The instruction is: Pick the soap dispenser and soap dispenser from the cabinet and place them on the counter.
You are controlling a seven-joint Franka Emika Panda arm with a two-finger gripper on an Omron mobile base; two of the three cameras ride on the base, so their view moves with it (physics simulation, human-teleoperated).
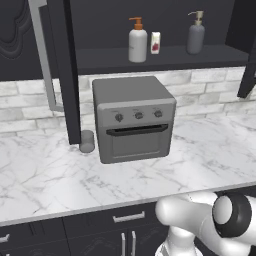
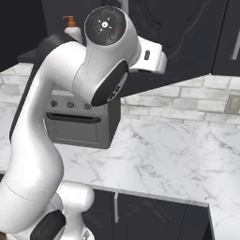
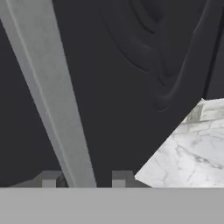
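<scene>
My gripper (image 3: 83, 180) sits at the 6 o'clock edge of the hand view, its two tips set narrowly on either side of the silver handle (image 3: 50, 94) of a cabinet door (image 3: 144, 57); whether the tips actually press on the bar I cannot tell. The handle runs from 11 o'clock down to 6 in that view, across the black embossed panel.

In the left base view the cabinet (image 1: 150, 57) stands open, with its left door (image 1: 67, 75) swung out edge-on toward me. On its shelf stand three things in a row: the white bottle (image 1: 137, 45) with an orange pump at 12 o'clock, a small white carton (image 1: 155, 42) with a red mark just beside it toward 1 o'clock, and the slimmer dark grey bottle (image 1: 195, 36) with a tan pump farther toward 2 o'clock, apart from the carton. Both bottles stand upright.

Below, the surface (image 1: 45, 175) is white marble with grey veins. A grey toaster oven (image 1: 134, 120) with three knobs sits at its centre, directly under the shelf, and a short grey cup (image 1: 87, 141) stands just beside the oven at 9 o'clock. Pale brick tiles (image 1: 210, 92) line the wall behind, and black drawers (image 1: 100, 222) with short silver handles run under the surface.
</scene>
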